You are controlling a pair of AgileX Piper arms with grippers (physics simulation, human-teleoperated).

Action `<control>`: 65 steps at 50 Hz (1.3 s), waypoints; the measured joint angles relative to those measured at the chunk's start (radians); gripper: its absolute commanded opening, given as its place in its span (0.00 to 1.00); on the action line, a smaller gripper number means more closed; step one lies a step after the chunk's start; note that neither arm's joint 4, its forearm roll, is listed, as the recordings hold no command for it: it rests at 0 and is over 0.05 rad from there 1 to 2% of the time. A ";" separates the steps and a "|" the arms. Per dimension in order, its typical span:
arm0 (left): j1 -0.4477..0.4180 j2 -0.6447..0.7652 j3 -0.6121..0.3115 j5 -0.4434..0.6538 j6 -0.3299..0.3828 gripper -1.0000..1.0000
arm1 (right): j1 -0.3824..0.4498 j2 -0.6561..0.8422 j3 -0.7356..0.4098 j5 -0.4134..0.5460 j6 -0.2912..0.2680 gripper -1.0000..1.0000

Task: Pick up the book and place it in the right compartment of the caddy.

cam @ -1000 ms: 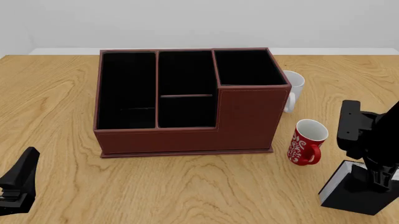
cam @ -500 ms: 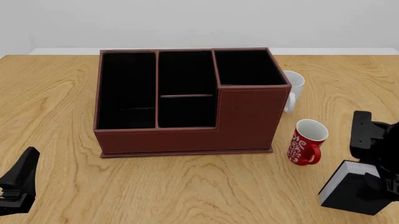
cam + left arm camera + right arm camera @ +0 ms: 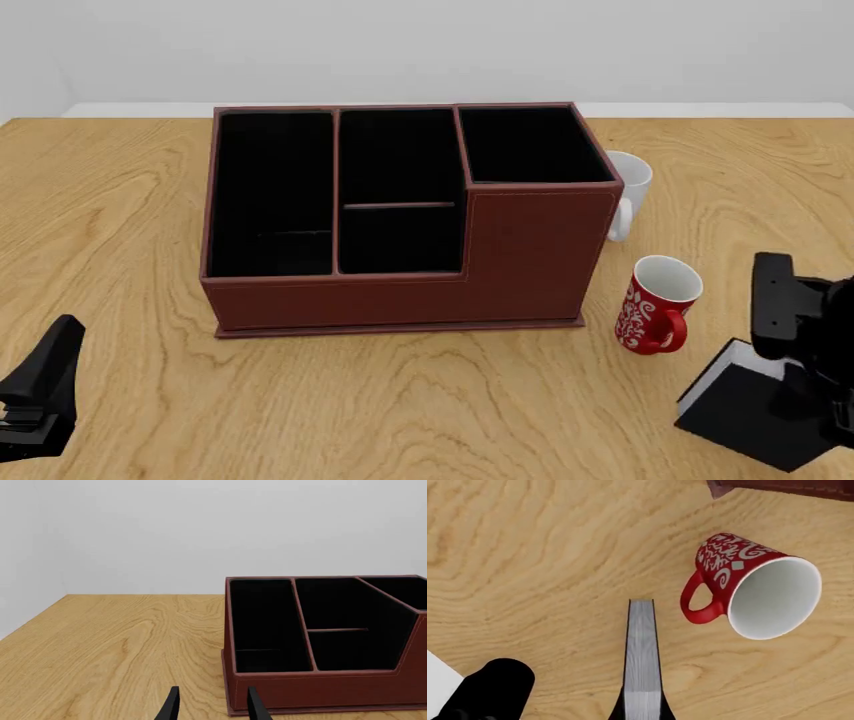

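The black book [image 3: 741,415] with white page edges stands tilted on the table at the front right. In the right wrist view its grey page edge [image 3: 642,645] runs straight out between the fingers. My right gripper [image 3: 801,395] is shut on the book from above. The reddish-brown caddy [image 3: 400,300] stands mid-table. Its taller right compartment [image 3: 527,145] is empty and black-lined. My left gripper [image 3: 40,400] is open and empty at the front left, and its fingers [image 3: 172,707] point at the caddy [image 3: 320,690].
A red patterned mug [image 3: 657,305] stands between the caddy and the book, close to the gripper, and it shows from above in the right wrist view [image 3: 740,575]. A white mug [image 3: 630,185] stands against the caddy's right wall.
My right gripper came down onto the book. The book has now tipped and shifted slightly in its hold. The left arm has not moved.
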 measured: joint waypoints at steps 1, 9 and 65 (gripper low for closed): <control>0.000 0.000 0.000 0.000 0.000 1.00 | 0.014 -0.010 0.007 0.000 0.005 0.00; 0.000 0.000 0.000 0.000 0.000 1.00 | 0.211 -0.105 0.042 0.041 0.133 0.00; 0.000 0.000 0.000 0.000 0.000 1.00 | 0.467 -0.104 -0.363 0.098 0.115 0.00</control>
